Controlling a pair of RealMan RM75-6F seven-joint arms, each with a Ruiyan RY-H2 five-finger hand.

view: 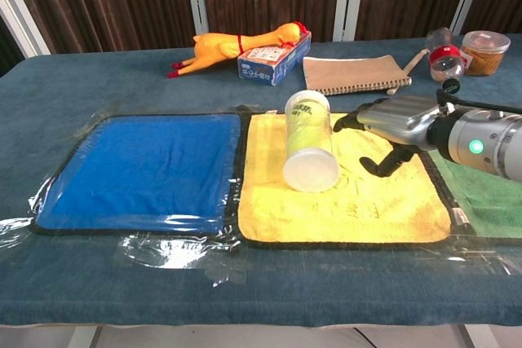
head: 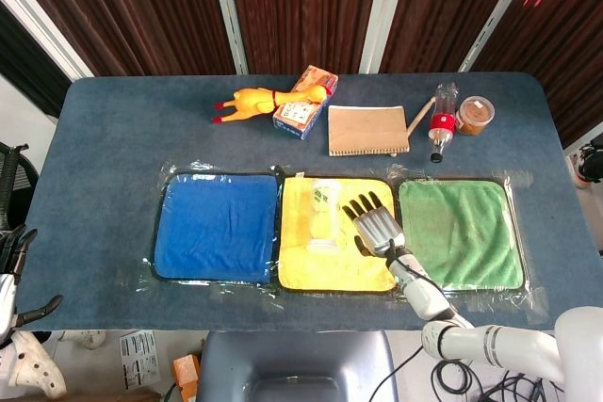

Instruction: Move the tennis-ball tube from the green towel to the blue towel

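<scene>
The tennis-ball tube (head: 323, 217) is seen lying on its side on the yellow towel (head: 311, 265), left of the right hand (head: 376, 226). Fingers (head: 361, 207) are spread apart, nothing held, just right of the tube.

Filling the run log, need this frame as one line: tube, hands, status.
tube: lying on yellow towel | right hand: open, right of tube, not gripping | left hand: idle at table's side | blue towel: not reached
</scene>
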